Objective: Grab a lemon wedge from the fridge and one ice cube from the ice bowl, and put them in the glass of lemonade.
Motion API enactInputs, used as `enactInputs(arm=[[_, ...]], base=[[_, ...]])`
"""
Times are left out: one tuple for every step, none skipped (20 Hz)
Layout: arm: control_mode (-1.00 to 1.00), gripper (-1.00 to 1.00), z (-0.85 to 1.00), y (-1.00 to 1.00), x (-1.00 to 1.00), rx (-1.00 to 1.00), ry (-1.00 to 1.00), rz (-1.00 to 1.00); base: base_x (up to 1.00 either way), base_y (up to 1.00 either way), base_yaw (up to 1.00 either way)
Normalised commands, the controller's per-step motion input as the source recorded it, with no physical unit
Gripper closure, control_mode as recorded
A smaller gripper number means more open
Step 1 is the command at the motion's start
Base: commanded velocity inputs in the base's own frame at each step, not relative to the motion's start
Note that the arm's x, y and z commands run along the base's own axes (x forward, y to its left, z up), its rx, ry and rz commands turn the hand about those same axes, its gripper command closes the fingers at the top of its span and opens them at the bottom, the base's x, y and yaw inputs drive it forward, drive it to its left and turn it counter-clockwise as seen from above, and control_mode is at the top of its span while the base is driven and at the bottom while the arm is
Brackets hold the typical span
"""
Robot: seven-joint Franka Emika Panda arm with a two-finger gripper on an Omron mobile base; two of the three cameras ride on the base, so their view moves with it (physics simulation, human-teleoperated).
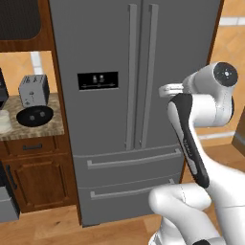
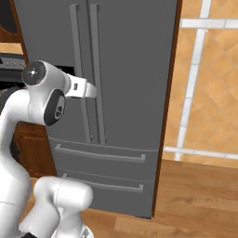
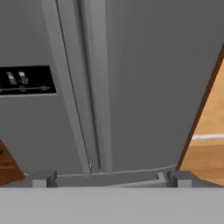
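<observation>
The grey steel fridge [image 1: 110, 43] [image 2: 130, 69] [image 3: 148, 78] stands shut, its two long vertical handles [image 1: 142, 76] side by side at the door seam. The lemon wedge is hidden. My gripper [image 3: 111, 179] is open and holds nothing; it faces the door seam a short way off, at about the height of the black dispenser panel [image 1: 97, 80]. On the counter to the left lies the black ice bowl [image 1: 34, 116] with greyish lumps in it. The whitish glass of lemonade [image 1: 4, 121] stands at the picture's left edge.
A silver toaster [image 1: 33, 89] stands behind the bowl on the granite counter [image 1: 45, 128], above wooden cabinets [image 1: 38, 177]. Two fridge drawers [image 1: 129, 177] sit low. A tiled wall [image 2: 204, 79] and wood floor [image 2: 195, 200] lie to the fridge's right.
</observation>
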Motion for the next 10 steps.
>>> enactInputs(arm=[[-1.00,-1.00,0.00,0.40,0.99,-0.05,0.01,0.00],[-1.00,-1.00,0.00,0.43,1.00,-0.09,0.02,-0.02],[-1.00,-1.00,0.00,0.38,1.00,-0.11,0.07,-0.04],[-1.00,-1.00,0.00,0.24,1.00,-0.07,0.12,0.00],[-1.00,-1.00,0.00,0.14,1.00,0.00,0.06,0.00],[-1.00,-1.00,0.00,0.02,1.00,0.00,0.07,0.00],[-1.00,-1.00,0.00,0.00,1.00,0.00,0.08,0.00],[-1.00,-1.00,0.00,0.04,1.00,0.00,0.07,0.00],[-1.00,-1.00,0.00,0.19,1.00,0.00,0.09,0.00],[-1.00,-1.00,-0.01,0.04,1.00,0.00,0.12,0.00]], base=[[0.00,0.00,0.00],[0.00,0.00,0.00],[0.00,0.00,0.00],[0.00,0.00,0.00],[0.00,0.00,0.00],[0.00,0.00,0.00],[0.00,0.00,0.00],[0.00,0.00,0.00],[0.00,0.00,0.00],[0.00,0.00,0.00]])
